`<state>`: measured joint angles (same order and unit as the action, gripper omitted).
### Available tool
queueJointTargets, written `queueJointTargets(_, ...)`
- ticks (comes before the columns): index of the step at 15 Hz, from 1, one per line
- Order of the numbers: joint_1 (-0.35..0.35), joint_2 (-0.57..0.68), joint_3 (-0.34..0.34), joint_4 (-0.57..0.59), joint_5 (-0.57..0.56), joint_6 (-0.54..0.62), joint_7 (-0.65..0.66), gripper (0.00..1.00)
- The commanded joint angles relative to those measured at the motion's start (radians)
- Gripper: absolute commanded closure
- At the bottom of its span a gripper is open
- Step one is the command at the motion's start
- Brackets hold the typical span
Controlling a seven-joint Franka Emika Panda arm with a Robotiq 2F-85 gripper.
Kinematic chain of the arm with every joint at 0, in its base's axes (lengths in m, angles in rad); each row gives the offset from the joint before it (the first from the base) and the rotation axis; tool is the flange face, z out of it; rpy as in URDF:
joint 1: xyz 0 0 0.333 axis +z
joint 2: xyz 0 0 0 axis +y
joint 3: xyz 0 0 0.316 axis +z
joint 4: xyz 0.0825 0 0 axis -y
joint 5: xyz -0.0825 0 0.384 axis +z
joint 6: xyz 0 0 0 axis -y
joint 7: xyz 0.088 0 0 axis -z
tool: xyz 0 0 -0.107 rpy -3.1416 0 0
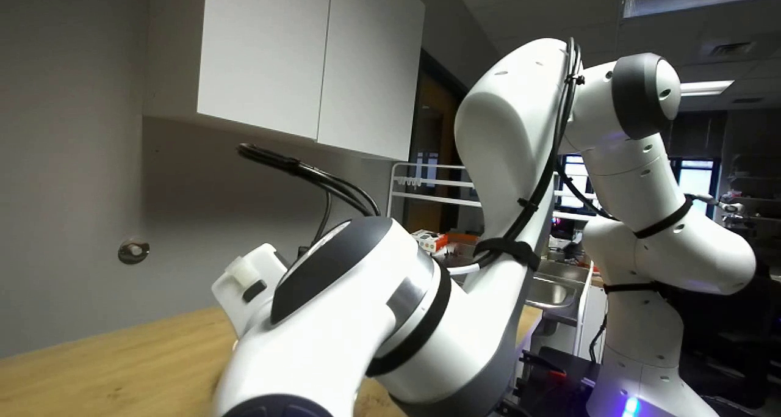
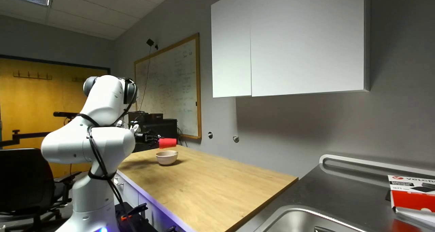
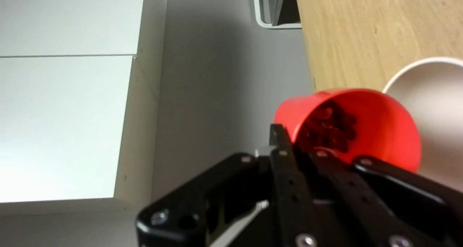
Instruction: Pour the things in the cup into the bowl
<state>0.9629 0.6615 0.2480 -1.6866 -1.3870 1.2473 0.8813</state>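
Observation:
The red cup [image 2: 168, 143] is held lying about sideways, just above the white bowl [image 2: 166, 158] on the wooden table. In the wrist view the cup [image 3: 390, 127] has several small dark red-looking pieces [image 3: 329, 127] inside it. The bowl [image 3: 430, 106] is partly hidden behind the cup there, and the part of its inside that shows looks bare. My gripper [image 3: 298, 145] is shut on the cup's wall, one finger outside and the other at the inside of the rim. The gripper also shows in an exterior view [image 2: 157, 139]. The arm [image 1: 341, 295] hides cup and bowl in an exterior view.
The wooden table [image 2: 210, 184] runs along a grey wall. White cabinets [image 2: 289, 45] hang above it. A metal sink [image 2: 299, 221] and a red and white box [image 2: 413, 194] are at the near end. A black chair [image 2: 27, 181] stands beside the arm.

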Motion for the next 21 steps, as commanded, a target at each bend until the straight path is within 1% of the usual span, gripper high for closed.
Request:
queueJointTargets(1, 0.014, 0.005, -0.007, -0.003, -0.100, -0.036, 0.018, 0.99)
queueJointTargets(5, 0.016, 0.014, -0.006, -0.010, -0.229, -0.064, 0.023, 0.98)
queueJointTargets(8, 0.012, 0.024, -0.001, -0.011, -0.295, -0.088, 0.039, 0.98)
queueJointTargets(14, 0.008, 0.042, 0.008, -0.008, -0.354, -0.153, 0.081, 0.98)
queueJointTargets(21, 0.008, 0.054, 0.010, -0.012, -0.414, -0.200, 0.117, 0.99)
